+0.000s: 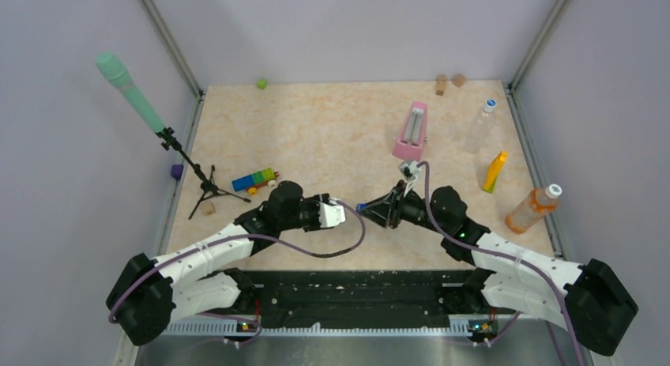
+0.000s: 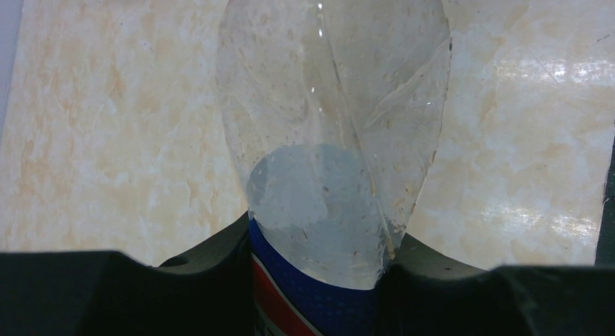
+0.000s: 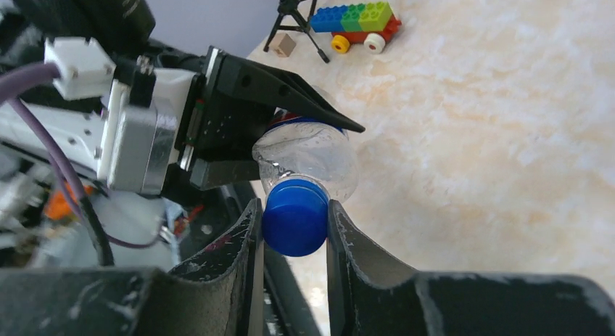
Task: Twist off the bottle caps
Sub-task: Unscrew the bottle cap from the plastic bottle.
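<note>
Nearest us from above, the arms reach in over the surface (image 1: 316, 137), the left gripper (image 1: 340, 214) and right gripper (image 1: 379, 211) meeting nose to nose around the blue cap (image 1: 361, 208).

From the left wrist, we see its jaws clamped on the short bottle (image 2: 333, 133) at the labelled band. The clear wall above is creased, so we judge it light, thin and easily crushed, best held low on the body.

From the right wrist, the fingers (image 3: 243, 256) pinch the cap from both sides, closed tight on it. We judge the cap stiff, though its smooth plastic could slip when turned.
</note>
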